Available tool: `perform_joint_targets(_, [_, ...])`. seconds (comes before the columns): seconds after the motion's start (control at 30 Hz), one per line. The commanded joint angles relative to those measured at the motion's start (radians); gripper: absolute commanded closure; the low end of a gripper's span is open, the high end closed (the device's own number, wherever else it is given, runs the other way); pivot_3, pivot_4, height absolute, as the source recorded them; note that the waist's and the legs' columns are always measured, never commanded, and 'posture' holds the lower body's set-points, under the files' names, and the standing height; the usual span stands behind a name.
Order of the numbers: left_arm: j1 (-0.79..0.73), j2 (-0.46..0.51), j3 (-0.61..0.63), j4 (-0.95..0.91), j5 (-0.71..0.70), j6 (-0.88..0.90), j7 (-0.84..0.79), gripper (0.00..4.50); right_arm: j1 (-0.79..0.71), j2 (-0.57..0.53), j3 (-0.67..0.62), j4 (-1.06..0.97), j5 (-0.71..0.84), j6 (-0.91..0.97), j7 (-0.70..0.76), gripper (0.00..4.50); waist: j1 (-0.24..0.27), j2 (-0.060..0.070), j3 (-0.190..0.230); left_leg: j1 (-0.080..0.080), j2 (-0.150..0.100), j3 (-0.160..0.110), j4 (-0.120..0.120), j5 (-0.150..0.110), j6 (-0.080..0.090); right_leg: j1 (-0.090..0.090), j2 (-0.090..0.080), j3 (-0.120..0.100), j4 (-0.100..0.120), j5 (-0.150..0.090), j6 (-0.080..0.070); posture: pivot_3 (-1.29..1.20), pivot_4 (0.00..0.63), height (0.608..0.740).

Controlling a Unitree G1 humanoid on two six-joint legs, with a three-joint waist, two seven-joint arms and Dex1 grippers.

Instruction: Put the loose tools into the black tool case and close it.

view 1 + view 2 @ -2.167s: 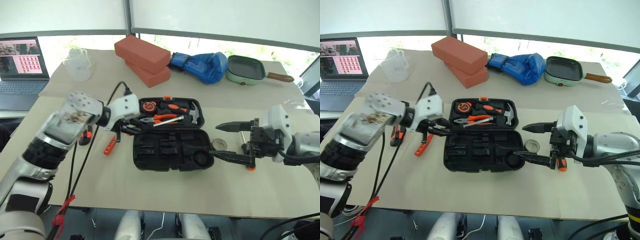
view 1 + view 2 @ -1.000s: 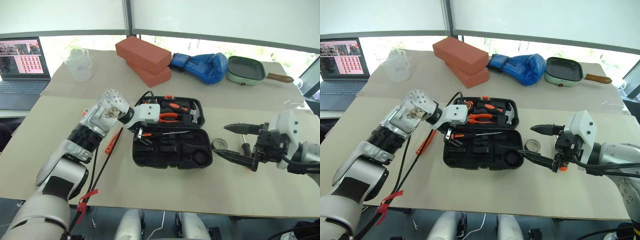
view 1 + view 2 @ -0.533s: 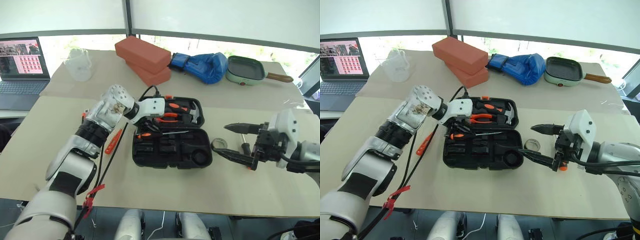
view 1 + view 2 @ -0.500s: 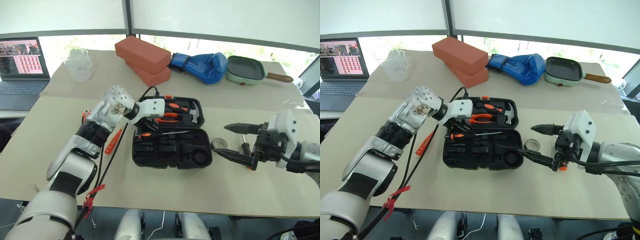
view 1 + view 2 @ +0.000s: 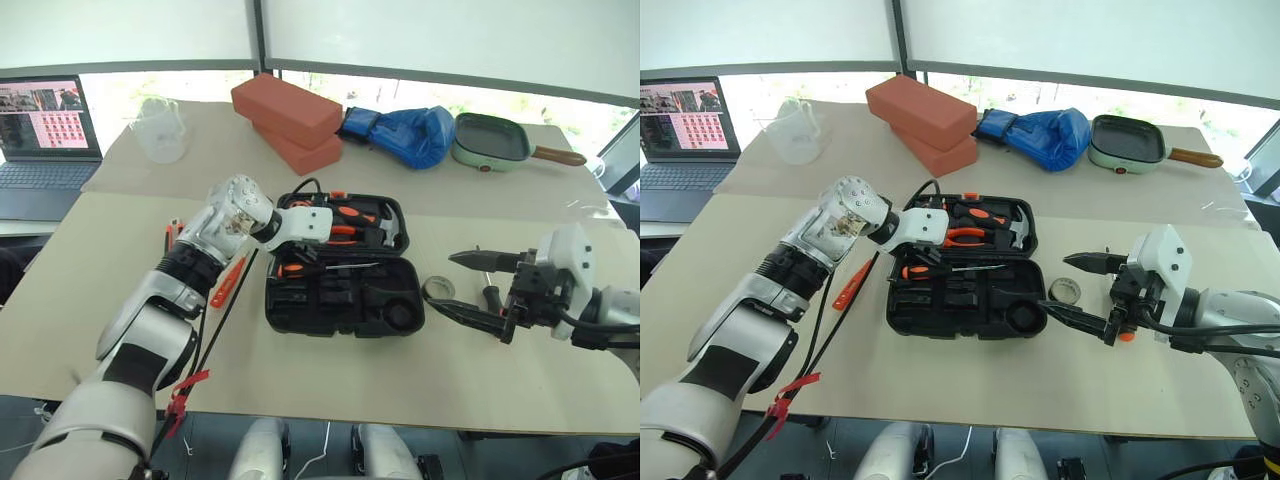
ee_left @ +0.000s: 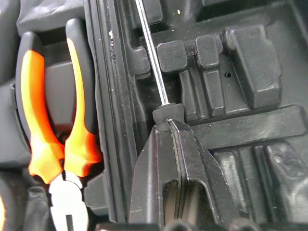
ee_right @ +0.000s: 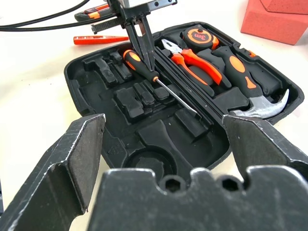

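Observation:
The black tool case [image 5: 340,312] lies open mid-table, its lid half holding pliers [image 6: 53,144], a hammer and a tape measure. One orange-black screwdriver [image 7: 144,65] lies across the case's near half. My left gripper [image 7: 148,66] is shut, its tips resting on that screwdriver's handle by the collar [image 6: 167,113]. An orange tester pen [image 5: 228,282] and the utility knife [image 5: 172,235] lie left of the case. To the case's right, my right gripper [image 5: 445,282] hovers open by the grey tape roll [image 5: 437,288] and a second screwdriver [image 5: 490,298].
Two red bricks [image 5: 288,115], a blue glove [image 5: 405,132] and a green pan [image 5: 495,140] line the back of the table. A clear measuring cup [image 5: 160,128] and a laptop [image 5: 45,135] stand at the back left. Black cables [image 5: 225,310] trail beside the left arm.
The left gripper brought a screwdriver from left of the case into its near half, let go, then shut its fingers and rolled over the handle. The right arm shifted a little to the right.

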Motion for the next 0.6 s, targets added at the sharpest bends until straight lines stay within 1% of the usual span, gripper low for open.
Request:
perform_joint_targets(0.03, [0.002,-0.019,-0.026,0.047,0.053,-0.070,0.040,4.47,-0.004,0.002,-0.025,-0.024,0.001,-0.012,-0.009,0.00,0.000,0.000,0.000,0.000,0.000,0.000,0.000,0.000,0.000,0.000,0.000,0.000,0.000,0.000,0.000,0.00,0.150,0.738])
perform_joint_targets(0.2, [0.018,-0.031,0.003,0.037,0.033,-0.054,0.024,4.47,0.015,0.000,-0.034,-0.021,-0.010,-0.015,-0.008,0.00,0.004,0.001,-0.001,0.000,0.000,0.000,0.002,0.000,0.000,0.001,0.000,0.000,0.002,0.000,0.000,0.00,0.150,0.738])
perform_joint_targets(0.3, [0.022,-0.024,0.067,0.019,-0.021,-0.005,0.023,4.47,0.049,0.005,-0.060,-0.018,-0.032,-0.018,-0.024,0.00,0.004,0.001,-0.001,0.000,0.000,0.000,0.002,0.000,0.000,0.000,0.000,0.000,0.002,0.000,0.000,0.00,0.150,0.738])
perform_joint_targets(0.4, [0.023,-0.018,0.190,-0.029,-0.142,0.101,0.010,4.47,0.121,0.023,-0.118,-0.007,-0.061,-0.018,-0.049,0.00,0.000,0.001,-0.001,-0.001,0.000,0.000,0.002,0.000,0.000,-0.001,0.000,0.000,0.003,0.000,0.000,0.00,0.150,0.738])
perform_joint_targets(0.5, [0.041,-0.002,0.318,-0.134,-0.299,0.230,-0.028,4.47,0.227,0.058,-0.212,0.002,-0.094,-0.020,-0.068,0.00,-0.001,0.001,-0.001,-0.002,0.000,-0.001,0.002,0.000,0.000,-0.002,0.000,0.000,0.003,0.000,0.000,0.00,0.150,0.738])
perform_joint_targets(0.53, [0.054,0.027,0.360,-0.200,-0.366,0.329,-0.062,4.23,0.300,0.087,-0.283,0.011,-0.108,-0.015,-0.072,0.00,0.000,0.001,-0.001,-0.002,0.000,-0.001,0.002,0.000,0.000,-0.002,0.000,0.000,0.003,0.000,0.000,0.00,0.150,0.738])
perform_joint_targets(0.6, [0.082,0.074,0.412,-0.312,-0.472,0.493,-0.111,3.75,0.415,0.132,-0.386,0.020,-0.129,-0.016,-0.070,0.00,0.000,0.002,-0.001,-0.002,0.001,-0.001,0.002,0.000,0.000,-0.002,-0.001,0.000,0.003,0.000,0.001,0.00,0.150,0.738])
